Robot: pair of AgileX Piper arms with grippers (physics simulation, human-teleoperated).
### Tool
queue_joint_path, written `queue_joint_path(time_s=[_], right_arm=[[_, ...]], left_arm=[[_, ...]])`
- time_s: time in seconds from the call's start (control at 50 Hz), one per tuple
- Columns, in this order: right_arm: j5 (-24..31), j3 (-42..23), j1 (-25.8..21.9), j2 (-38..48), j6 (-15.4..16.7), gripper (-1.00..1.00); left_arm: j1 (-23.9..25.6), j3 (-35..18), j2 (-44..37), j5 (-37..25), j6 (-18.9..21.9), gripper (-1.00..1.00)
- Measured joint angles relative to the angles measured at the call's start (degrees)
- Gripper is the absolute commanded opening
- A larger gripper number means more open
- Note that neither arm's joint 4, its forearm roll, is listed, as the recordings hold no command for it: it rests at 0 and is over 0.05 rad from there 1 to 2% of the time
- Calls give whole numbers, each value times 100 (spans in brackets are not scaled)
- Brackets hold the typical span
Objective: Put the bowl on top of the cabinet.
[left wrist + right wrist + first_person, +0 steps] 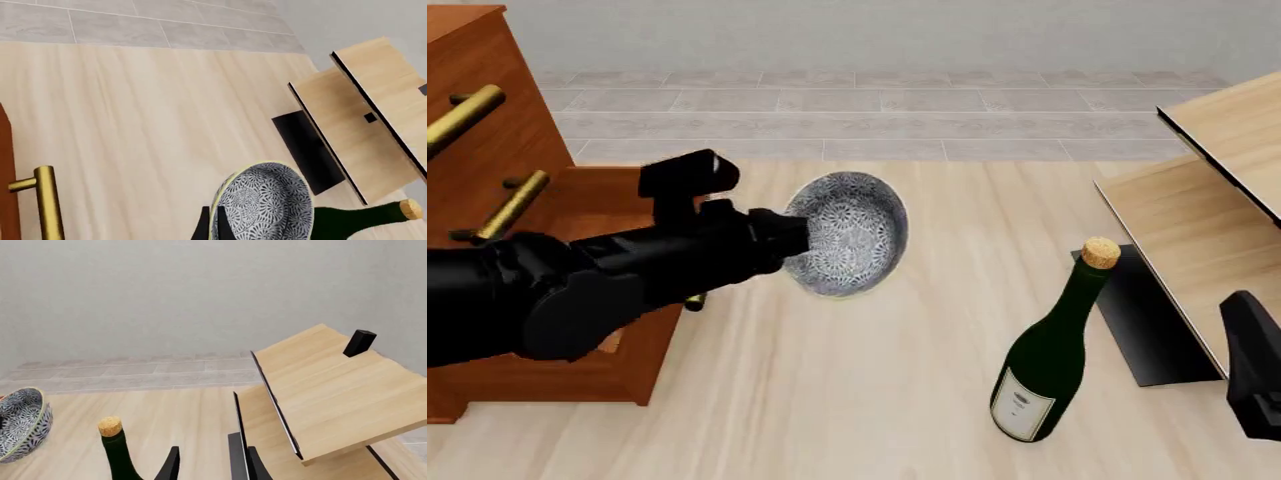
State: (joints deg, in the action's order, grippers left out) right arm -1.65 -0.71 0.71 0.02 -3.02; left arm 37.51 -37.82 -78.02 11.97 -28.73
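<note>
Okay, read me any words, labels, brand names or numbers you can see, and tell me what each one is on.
Label on the green bottle: pale, with faint dark marks, too small and blurred to read.
Bowl: blue-grey floral pattern only, no text.
Cabinet, shelf unit and table: no writing visible.
So nothing here can be quoted.

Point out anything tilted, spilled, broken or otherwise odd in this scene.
Only the bowl stands out: the left gripper holds it off the table, tipped on its side beside the cabinet. The bottle stands upright; nothing looks spilled or broken.
</note>
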Motion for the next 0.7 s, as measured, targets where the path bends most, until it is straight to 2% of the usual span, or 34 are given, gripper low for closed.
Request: queue_joint_path(time_s=[0.32,0.52,0.7], right_arm=[[-14,-8,14,0,4,100],[-18,-17,25,0,-4,100],[-15,-12,21,0,-2,100]], left_arm=[[130,-55,1770,-1288,-280,-100],[67,-481,2404,-2139,-295,-100],[-96,-1147,2577,-3093,-159,-100]])
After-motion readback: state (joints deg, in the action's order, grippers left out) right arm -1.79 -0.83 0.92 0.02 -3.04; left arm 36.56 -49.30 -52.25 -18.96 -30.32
